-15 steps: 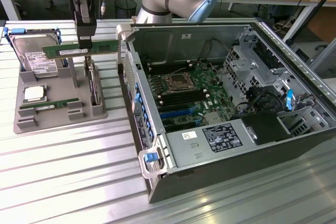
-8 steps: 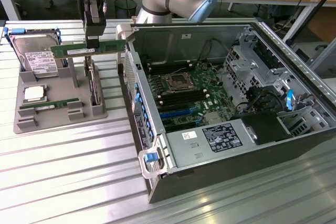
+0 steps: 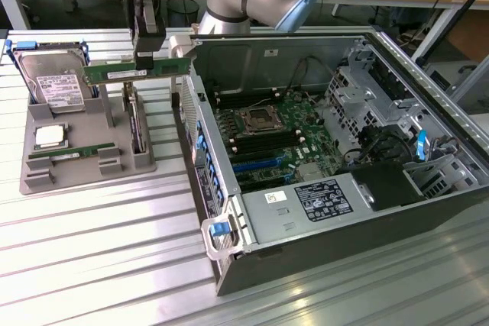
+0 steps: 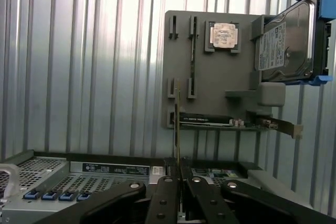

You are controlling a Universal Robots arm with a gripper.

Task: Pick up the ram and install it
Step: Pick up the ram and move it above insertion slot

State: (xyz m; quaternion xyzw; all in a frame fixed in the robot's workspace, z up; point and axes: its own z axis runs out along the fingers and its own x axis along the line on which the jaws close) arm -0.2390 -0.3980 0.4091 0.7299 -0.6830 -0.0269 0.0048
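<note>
The ram (image 3: 137, 72) is up in the air, lifted clear of the grey holder (image 3: 84, 159) and hanging level, higher than everything on it, by the side of the holder that faces the open computer case (image 3: 321, 219). The gripper (image 3: 145, 57) has it from above, jaws pinched almost together on the stick's top edge at about mid-length, so green board juts out both ways. One end points back over the holder, the other reaches toward the case.

Down on the holder there's a hard drive (image 3: 53, 82) standing at the far end and a silver processor chip (image 3: 49, 137). A second green stick (image 3: 65, 154) stands on its long edge near the front, and an upright card (image 3: 136, 124) sits on the case side.

From the wrist, the ram (image 4: 177, 129) is only a thin edge-on sliver running out from between the two fingers (image 4: 163, 200) of the gripper (image 4: 178, 182), with the holder (image 4: 210, 77) spread out beyond. The exterior view gives what that hides: the stick's broad green face, pale sticker and all.
</note>
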